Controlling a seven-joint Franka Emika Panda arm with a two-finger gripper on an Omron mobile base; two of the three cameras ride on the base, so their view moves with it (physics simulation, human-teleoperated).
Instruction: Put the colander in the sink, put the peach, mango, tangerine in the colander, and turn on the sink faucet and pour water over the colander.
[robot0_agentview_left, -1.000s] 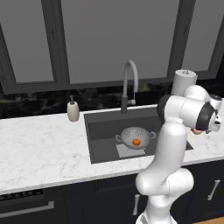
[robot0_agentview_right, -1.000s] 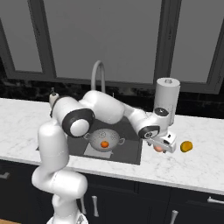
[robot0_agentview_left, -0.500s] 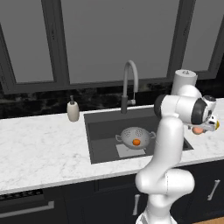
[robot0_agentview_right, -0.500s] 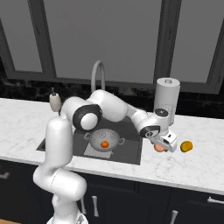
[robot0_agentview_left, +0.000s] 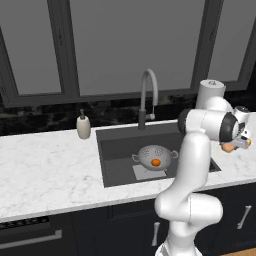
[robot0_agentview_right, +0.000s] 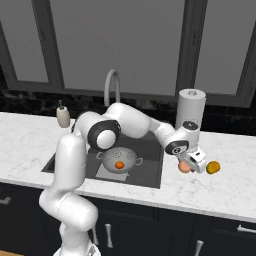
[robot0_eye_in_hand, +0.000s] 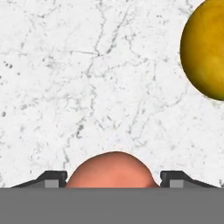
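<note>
My gripper (robot0_agentview_right: 188, 168) (robot0_agentview_left: 233, 145) is down at the marble counter right of the sink (robot0_agentview_left: 120, 145) (robot0_agentview_right: 151, 162). Its fingertips (robot0_eye_in_hand: 56, 178) press against both sides of the pale pink peach (robot0_eye_in_hand: 113, 170) (robot0_agentview_right: 184, 167) (robot0_agentview_left: 227, 147), which still lies on the counter. The yellow-orange mango (robot0_eye_in_hand: 205, 48) (robot0_agentview_right: 213, 167) lies just beyond, apart from the hand. The silver colander (robot0_agentview_left: 145, 152) (robot0_agentview_right: 111, 155) stands in the sink with the vivid orange tangerine (robot0_agentview_left: 156, 162) (robot0_agentview_right: 119, 164) inside it. Behind the basin rises the grey faucet (robot0_agentview_left: 148, 95) (robot0_agentview_right: 112, 85), and no water runs from it.
A tall white paper towel roll (robot0_agentview_right: 190, 107) (robot0_agentview_left: 210, 92) stands at the back, close behind the hand. A small soap bottle (robot0_agentview_left: 83, 126) (robot0_agentview_right: 62, 116) sits left of the sink. Dark windows and a black backsplash line the rear wall.
The hand has turned and shifted a little to the right over the peach and its jaws have drawn in against the fruit. Colander, tangerine and mango have not moved.
</note>
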